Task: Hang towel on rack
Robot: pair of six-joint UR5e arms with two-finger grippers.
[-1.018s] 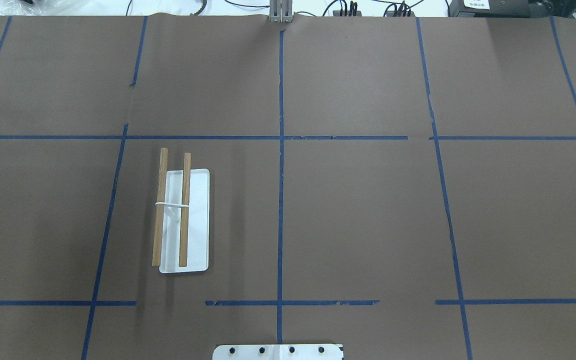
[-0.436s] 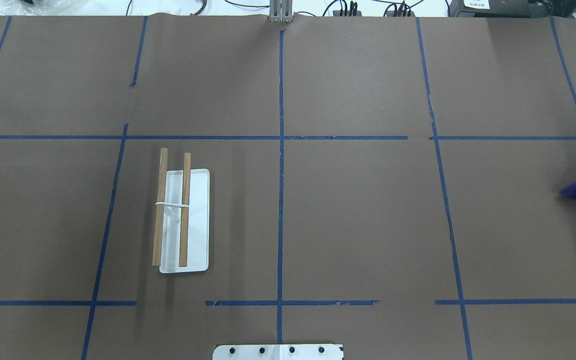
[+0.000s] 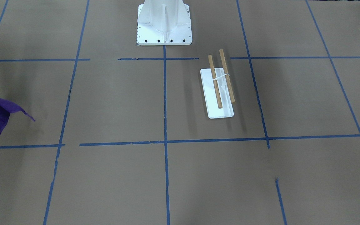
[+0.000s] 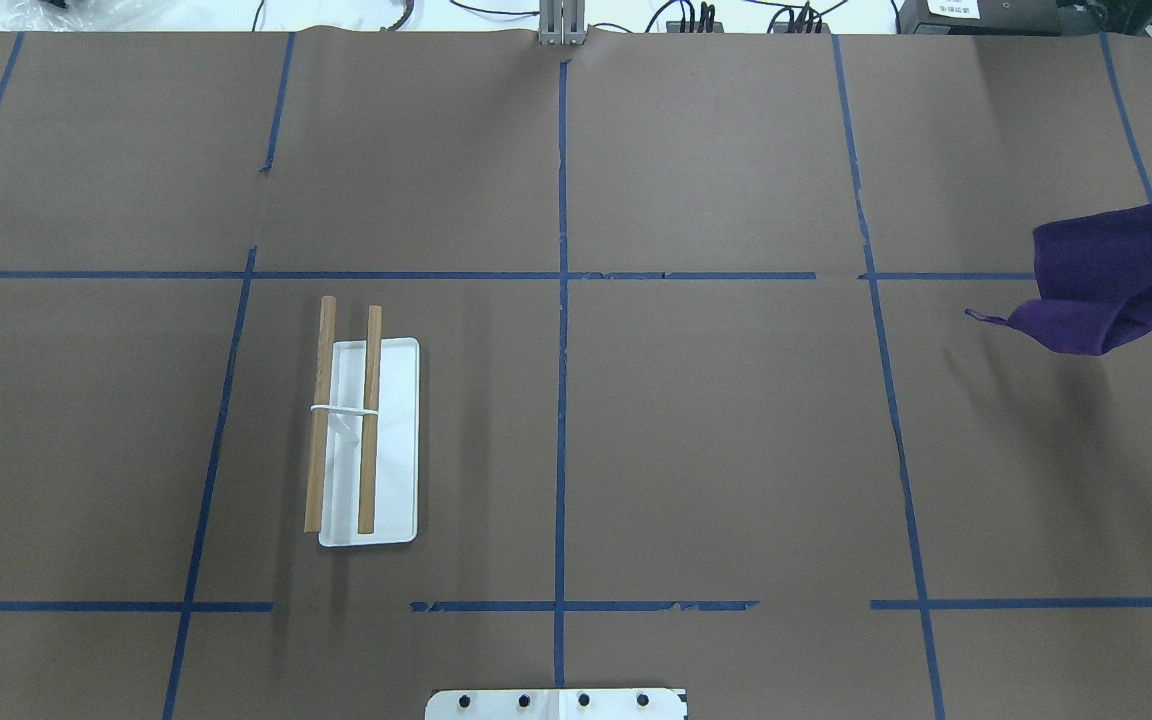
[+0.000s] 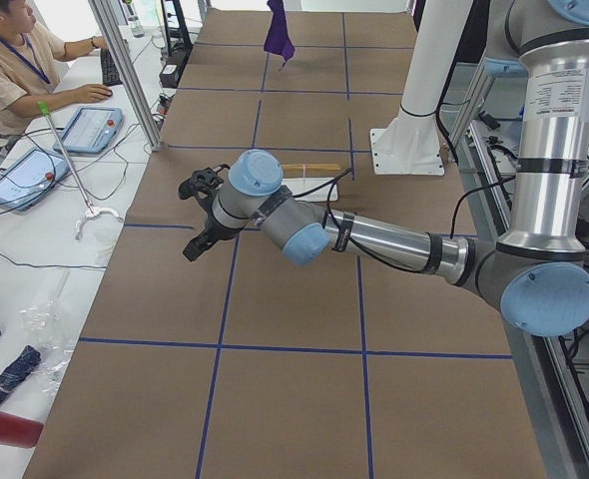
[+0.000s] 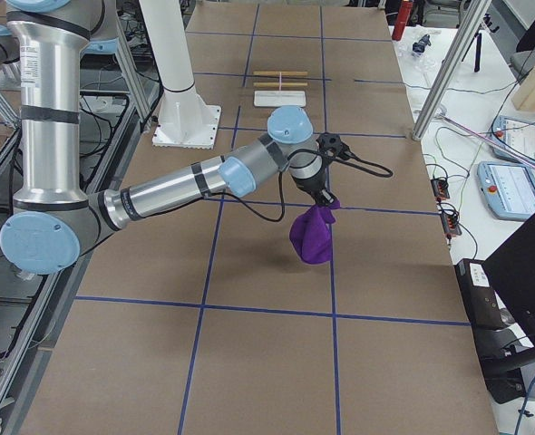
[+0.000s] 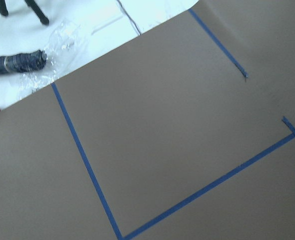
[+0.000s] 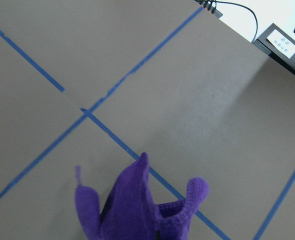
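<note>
The rack [image 4: 394, 450] is a flat white base with two parallel wooden rods, left of the table's middle; it also shows in the front view [image 3: 220, 112]. The purple towel [image 4: 1106, 278] hangs in the air at the table's right side, clear of the surface, far from the rack. It hangs under my right gripper [image 6: 325, 201], seen in the right side view; I cannot tell whether the jaws are shut. The towel's top fills the lower right wrist view [image 8: 132, 210]. My left gripper [image 5: 193, 249] hovers over bare table; I cannot tell its state.
The white bolted pedestal [image 3: 164, 22] stands at the robot's edge of the table. Blue tape lines cross the brown paper. An operator [image 5: 15, 60] sits at a side desk with tablets. A dark roll [image 7: 15, 62] lies beyond the table edge.
The purple towel has come in from the right edge of the overhead view and moved further in and toward the far side. The rack has not moved.
</note>
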